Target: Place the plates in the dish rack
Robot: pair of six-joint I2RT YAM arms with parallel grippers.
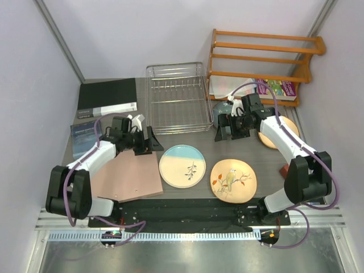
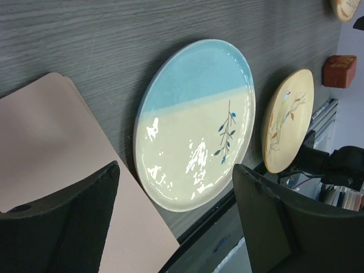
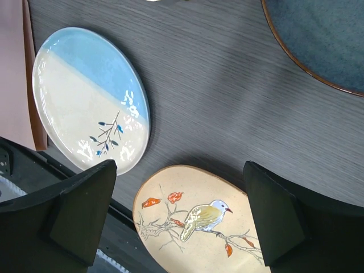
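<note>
Dark grey wood-grain table (image 1: 187, 139) stands between pale walls. At its far side sits the wire dish rack (image 1: 179, 99), with nothing in it, and an orange wooden shelf (image 1: 264, 54) is to the right of it. A black folder (image 1: 108, 96) lies to the left of the rack, and a pink board (image 1: 128, 176) lies at the near left.

All the plates are on the table, none in the rack. The cream and blue plate (image 1: 182, 166) lies just beside the board. The bird plate (image 1: 233, 180) is close to its right, not touching it. The orange plate (image 1: 290, 126) is partly hidden under the right arm. The dark teal plate (image 3: 324, 40) shows in the right wrist view, at the corner.

The left gripper (image 1: 149, 141) hangs over the far edge of the board, fingers spread, holding nothing. The right gripper (image 1: 227, 129) hangs near the front right corner of the rack, also spread and holding nothing.
</note>
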